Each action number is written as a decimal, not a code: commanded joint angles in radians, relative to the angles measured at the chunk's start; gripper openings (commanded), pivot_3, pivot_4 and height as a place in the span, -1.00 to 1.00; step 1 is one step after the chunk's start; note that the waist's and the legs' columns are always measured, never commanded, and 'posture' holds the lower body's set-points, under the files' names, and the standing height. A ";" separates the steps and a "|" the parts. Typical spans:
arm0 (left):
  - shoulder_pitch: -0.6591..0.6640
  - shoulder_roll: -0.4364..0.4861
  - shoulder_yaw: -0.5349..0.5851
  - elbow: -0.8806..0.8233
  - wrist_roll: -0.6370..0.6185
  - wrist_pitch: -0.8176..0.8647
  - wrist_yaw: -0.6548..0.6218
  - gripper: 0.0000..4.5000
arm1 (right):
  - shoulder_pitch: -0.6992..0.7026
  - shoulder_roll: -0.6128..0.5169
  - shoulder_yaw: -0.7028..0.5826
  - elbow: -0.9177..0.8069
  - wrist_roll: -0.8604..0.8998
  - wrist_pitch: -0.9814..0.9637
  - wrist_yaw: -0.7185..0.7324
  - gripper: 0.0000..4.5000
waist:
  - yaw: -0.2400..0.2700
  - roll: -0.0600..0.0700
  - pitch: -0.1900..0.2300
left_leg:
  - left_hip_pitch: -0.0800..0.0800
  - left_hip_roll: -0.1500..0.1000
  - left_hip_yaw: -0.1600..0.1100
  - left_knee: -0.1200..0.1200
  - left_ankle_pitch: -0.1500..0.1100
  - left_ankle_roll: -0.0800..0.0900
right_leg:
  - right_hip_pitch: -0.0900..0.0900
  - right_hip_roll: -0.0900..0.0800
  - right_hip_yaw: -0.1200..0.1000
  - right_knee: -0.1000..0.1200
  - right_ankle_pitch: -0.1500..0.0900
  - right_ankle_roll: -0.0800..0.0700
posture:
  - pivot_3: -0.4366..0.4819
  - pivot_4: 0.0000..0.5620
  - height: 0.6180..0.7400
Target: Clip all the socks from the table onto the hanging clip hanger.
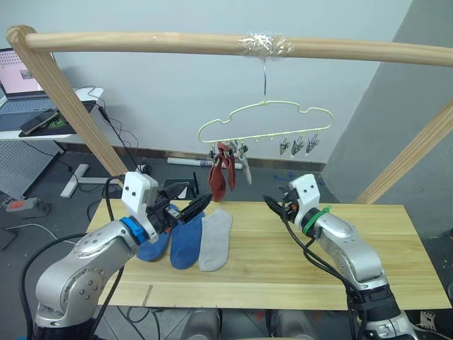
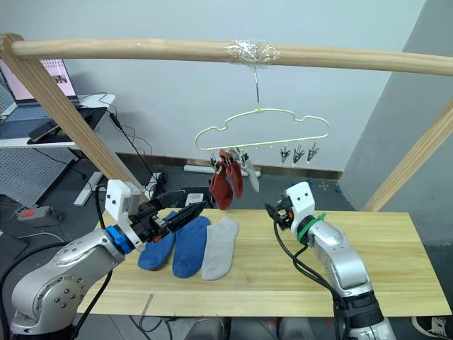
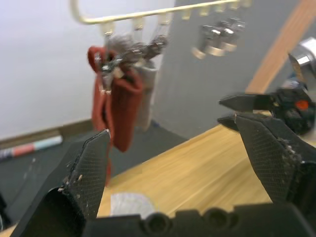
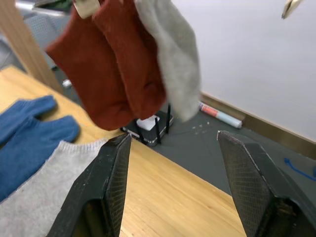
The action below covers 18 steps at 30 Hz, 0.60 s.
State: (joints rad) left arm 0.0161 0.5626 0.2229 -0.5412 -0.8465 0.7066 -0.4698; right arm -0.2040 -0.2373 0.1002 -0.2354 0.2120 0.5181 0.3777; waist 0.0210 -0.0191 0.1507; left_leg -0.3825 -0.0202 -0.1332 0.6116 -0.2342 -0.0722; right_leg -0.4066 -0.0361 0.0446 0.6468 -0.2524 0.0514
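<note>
The pale-yellow clip hanger (image 1: 265,103) hangs by its hook from the wooden pole. Two rust red socks (image 1: 221,173) and a grey sock (image 4: 173,54) hang from its left clips. Three clips (image 1: 297,145) on its right side hold nothing. On the table (image 1: 283,269) lie two blue socks (image 1: 185,237) and one light grey sock (image 1: 216,241), side by side at the left. My left gripper (image 1: 195,195) hovers open high above the blue socks, pointing toward the hanger. My right gripper (image 1: 270,202) is open and holds nothing, above the table's middle, right of the hanging socks.
A thick wooden pole frame (image 1: 177,42) spans overhead, with slanted posts at the left (image 1: 78,113) and right (image 1: 410,156). A desk with a laptop (image 1: 21,78) stands at the back left. Cables lie on the floor behind the table.
</note>
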 commanded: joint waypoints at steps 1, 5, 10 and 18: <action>0.021 0.002 0.007 -0.012 0.043 -0.082 -0.059 1.00 | -0.011 0.035 -0.042 -0.072 0.029 -0.041 -0.028 0.27 | 0.000 0.000 0.000 | 0.000 0.000 0.000 0.000 0.000 0.000 | 0.000 0.000 0.000 0.000 -0.001 0.002 | 0.19 -0.67 1.00; 0.035 0.013 -0.052 -0.008 0.162 -0.187 -0.123 1.00 | -0.044 0.076 -0.045 -0.059 -0.014 -0.067 -0.091 -0.16 | 0.001 0.000 0.000 | 0.001 0.000 0.000 0.000 0.001 0.001 | 0.001 0.000 0.000 0.000 -0.002 0.001 | 0.20 -0.63 1.00; -0.019 -0.032 -0.112 -0.012 0.206 -0.233 -0.130 1.00 | -0.099 0.114 -0.057 -0.001 -0.069 -0.142 -0.168 -0.36 | 0.001 0.000 0.000 | 0.001 0.000 -0.001 0.000 0.001 0.001 | 0.001 0.000 0.000 0.000 -0.001 0.002 | 0.19 -0.60 1.00; -0.046 -0.060 -0.118 -0.016 0.203 -0.232 -0.128 1.00 | -0.155 0.152 -0.056 0.076 -0.094 -0.164 -0.219 -0.50 | -0.005 0.001 0.001 | 0.001 0.000 -0.001 0.000 0.001 0.001 | 0.001 0.001 0.000 0.001 0.002 -0.002 | 0.19 -0.57 1.00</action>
State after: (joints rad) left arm -0.0202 0.5057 0.1034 -0.5367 -0.6475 0.4918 -0.5988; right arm -0.3301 -0.0925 0.0572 -0.1457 0.1217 0.3827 0.1697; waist 0.0162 -0.0178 0.1516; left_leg -0.3815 -0.0201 -0.1340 0.6118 -0.2337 -0.0713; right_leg -0.4056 -0.0354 0.0442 0.6477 -0.2506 0.0491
